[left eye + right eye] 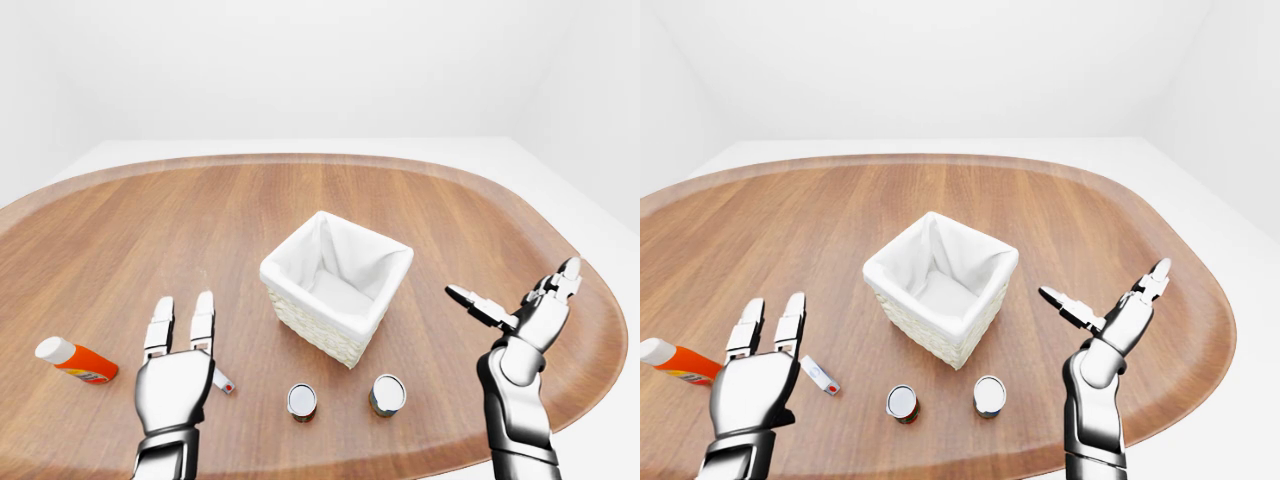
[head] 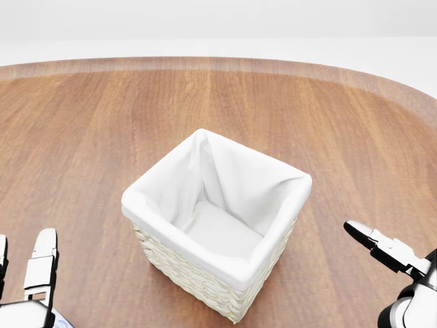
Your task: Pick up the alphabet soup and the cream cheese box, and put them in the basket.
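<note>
Wicker basket (image 1: 335,290), open hands (image 1: 172,385) apart

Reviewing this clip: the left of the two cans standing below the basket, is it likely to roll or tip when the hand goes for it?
The left can stands upright on its flat end, so it probably won't roll unless knocked over. It looks short and squat, so tipping seems unlikely. Its smooth round side may slip in the open left hand.

Head view: looks steeply down, close in, so the basket (image 2: 217,222) fills the centre and only the hands' fingertips enter at the bottom corners. Left-eye and right-eye views: set further off, shallower angle, taking in the whole wooden table (image 1: 200,220) (same scene, shifted slightly sideways). All three share the basket.
</note>
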### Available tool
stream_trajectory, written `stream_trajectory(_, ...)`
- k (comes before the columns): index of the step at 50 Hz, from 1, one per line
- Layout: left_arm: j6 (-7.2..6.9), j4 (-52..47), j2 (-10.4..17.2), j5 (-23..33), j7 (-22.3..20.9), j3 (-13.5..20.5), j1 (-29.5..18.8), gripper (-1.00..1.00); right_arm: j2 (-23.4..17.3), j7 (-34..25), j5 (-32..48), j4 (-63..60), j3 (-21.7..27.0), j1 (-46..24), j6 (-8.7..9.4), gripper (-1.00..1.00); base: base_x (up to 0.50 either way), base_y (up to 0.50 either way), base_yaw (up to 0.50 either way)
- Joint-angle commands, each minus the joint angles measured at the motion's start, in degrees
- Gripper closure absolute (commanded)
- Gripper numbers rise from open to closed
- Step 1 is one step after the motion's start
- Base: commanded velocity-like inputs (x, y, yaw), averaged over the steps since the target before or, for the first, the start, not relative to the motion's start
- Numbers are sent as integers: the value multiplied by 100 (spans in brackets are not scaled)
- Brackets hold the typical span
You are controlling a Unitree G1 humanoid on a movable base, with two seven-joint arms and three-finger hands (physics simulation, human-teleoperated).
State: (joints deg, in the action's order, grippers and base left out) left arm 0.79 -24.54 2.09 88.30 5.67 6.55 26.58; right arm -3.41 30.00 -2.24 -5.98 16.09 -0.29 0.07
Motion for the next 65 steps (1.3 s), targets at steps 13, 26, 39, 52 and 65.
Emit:
stream_trajectory(13, -297, 2245, 405, 217, 1177, -330, -509, -100, 19, 0, -25, -41, -24, 28, -39, -100, 0, 0, 0)
stream_trajectory(26, -579, 3296, 737, 68, 1750, -671, -836, -100, 21, 0, -3, -61, -25, 32, 1, -100, 0, 0, 0)
stream_trajectory(39, -579, 3831, 883, 56, 1932, -834, -997, -100, 16, 0, 20, -5, -38, 17, -24, -100, 0, 0, 0)
stream_trajectory(52, -579, 4700, 959, -37, 2189, -1056, -1322, -100, 15, 0, 41, 16, -51, 14, -19, -100, 0, 0, 0)
stream_trajectory(65, -579, 5661, 1050, -238, 2390, -1213, -1638, -100, 14, 0, 49, 50, -47, 1, -29, -100, 0, 0, 0)
